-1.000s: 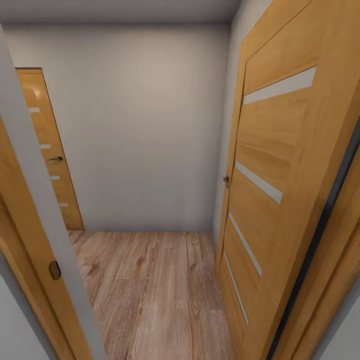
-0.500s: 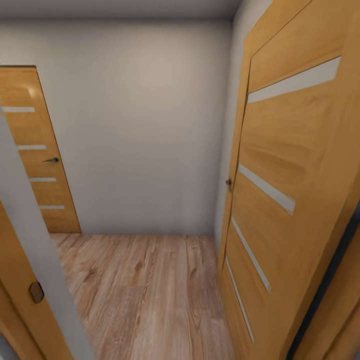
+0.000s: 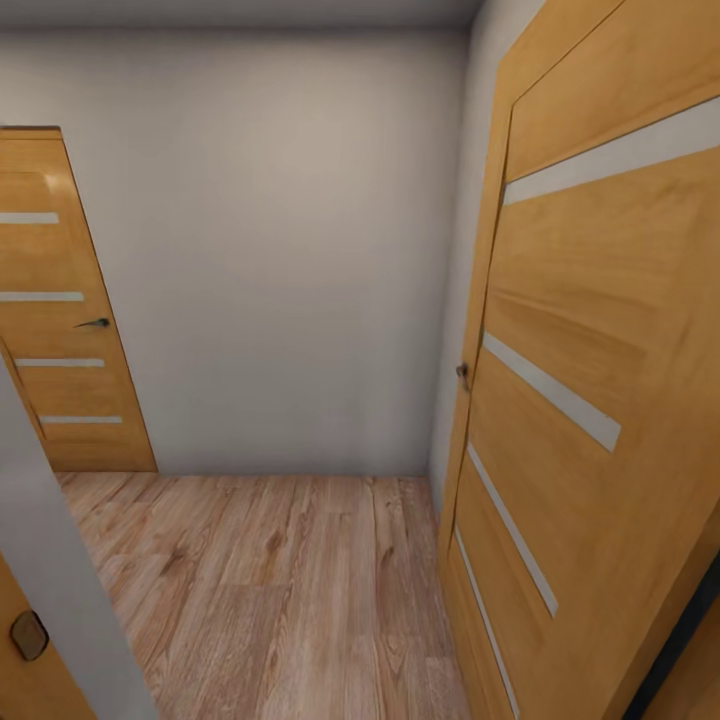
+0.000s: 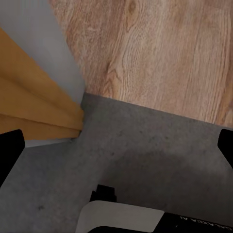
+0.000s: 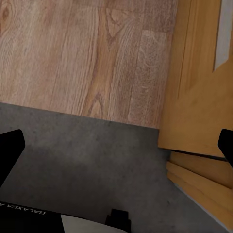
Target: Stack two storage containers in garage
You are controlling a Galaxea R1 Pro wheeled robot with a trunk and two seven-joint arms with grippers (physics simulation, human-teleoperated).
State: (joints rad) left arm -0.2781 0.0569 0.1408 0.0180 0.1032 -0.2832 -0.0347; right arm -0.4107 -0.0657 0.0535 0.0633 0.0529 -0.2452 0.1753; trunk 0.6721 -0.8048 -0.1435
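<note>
Open wooden door, white wall

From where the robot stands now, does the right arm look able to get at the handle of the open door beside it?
Probably not. The open door stands close on the robot's right, but its handle is at the far edge, about a door's width ahead. The right gripper is open and empty, hanging low, so it would also have to rise.

You can read part of "GALAXEA" in white on the robot's dark base; same lettering, cut off, at.
</note>
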